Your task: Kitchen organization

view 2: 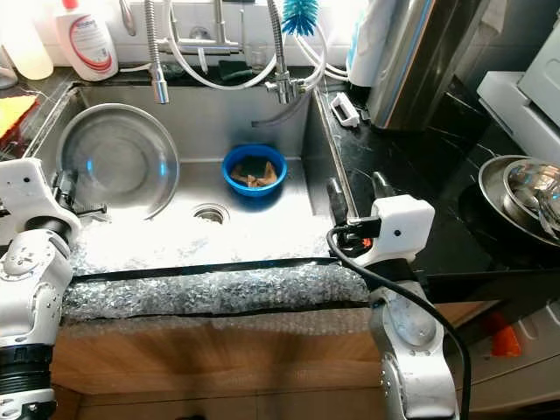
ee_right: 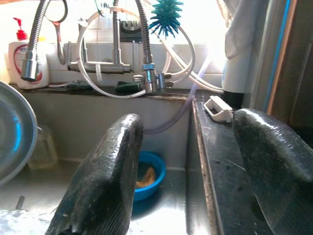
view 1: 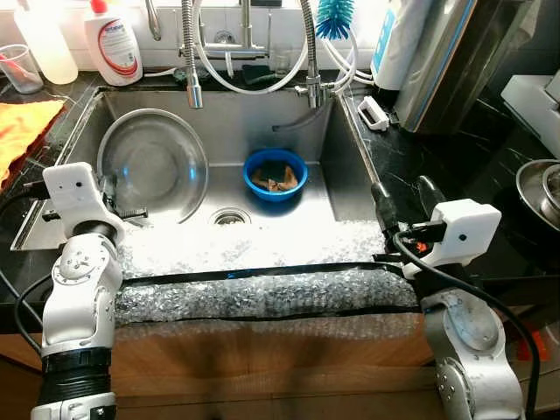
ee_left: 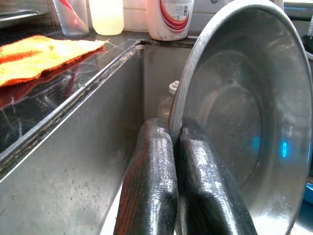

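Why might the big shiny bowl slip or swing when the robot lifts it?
The bowl looks like smooth, rigid metal, probably slippery. The left tool pinches only its thin rim, so it may swing or twist. It looks thin-walled, likely light.

Home kitchen, steel sink (view 1: 346,140), faucet (view 1: 191,52), dish soap (view 1: 114,44)

A steel bowl (view 1: 156,164) is held tilted by the left gripper. A blue bowl (view 1: 275,173) sits near the drain (view 1: 229,216).
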